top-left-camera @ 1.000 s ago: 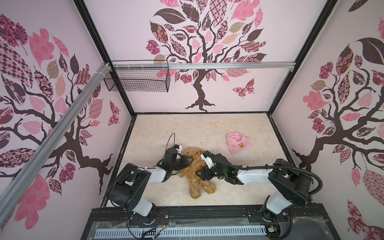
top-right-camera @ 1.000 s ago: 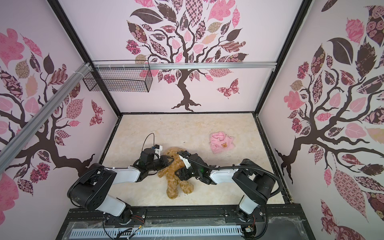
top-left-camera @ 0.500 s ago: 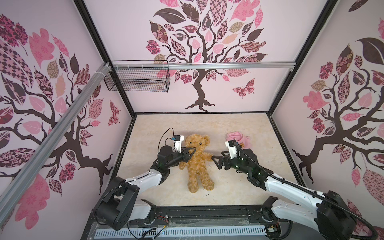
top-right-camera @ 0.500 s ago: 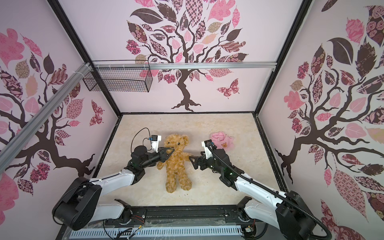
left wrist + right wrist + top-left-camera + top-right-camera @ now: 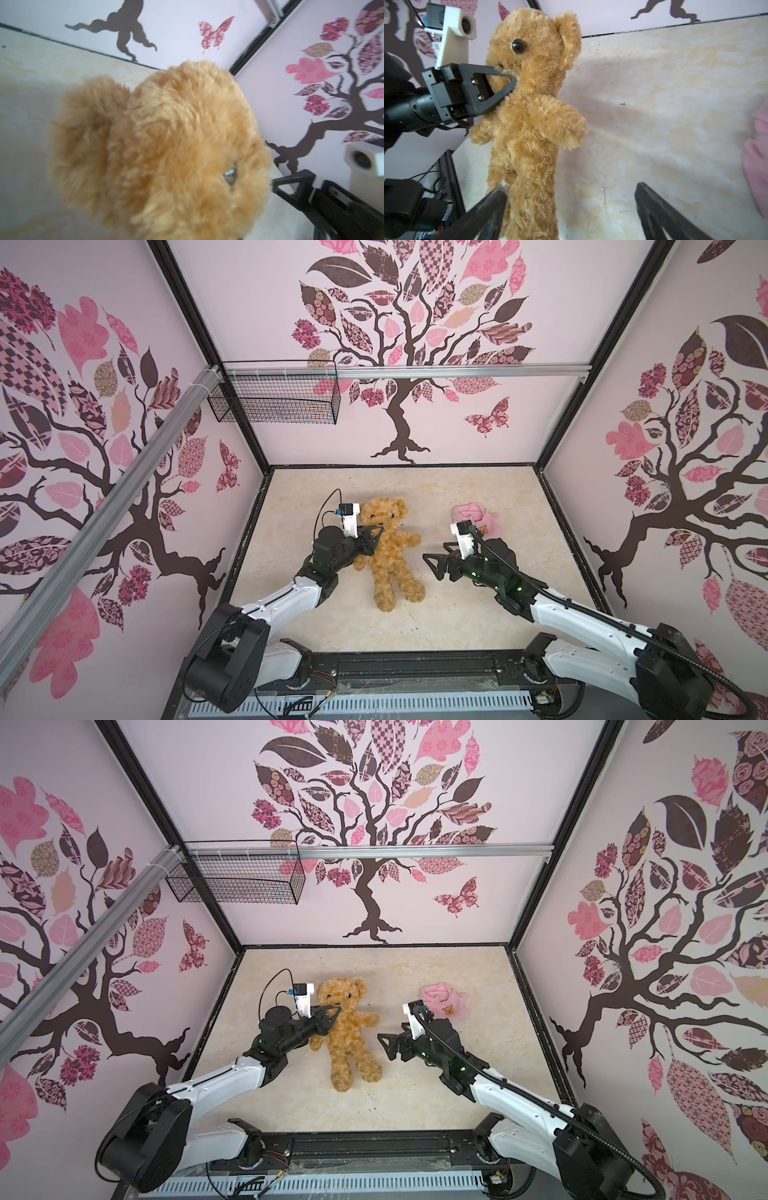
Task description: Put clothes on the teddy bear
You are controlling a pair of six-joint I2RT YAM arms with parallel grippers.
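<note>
Left hand [image 5: 378, 532] pinches the teddy bear [image 5: 392, 560] at the neck, lifted off the desk [image 5: 457, 614], head to the far wall; my right hand [image 5: 434, 563], wide and empty, sits nearer the pink shirt [image 5: 471, 514].

A robot lab booth got up like a nursery: black frame [image 5: 622, 319], walls [image 5: 519, 443] covered in tree decals [image 5: 399, 423], aluminium rail [image 5: 457, 372], wire basket [image 5: 274, 402], arms [image 5: 282, 605] mounted before the table [image 5: 478, 614].

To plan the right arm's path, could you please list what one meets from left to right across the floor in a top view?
Shaggy golden-brown plush teddy bear → open black right gripper → small crumpled pink fabric shirt. Omitted: left gripper, overlapping the bear.
</note>
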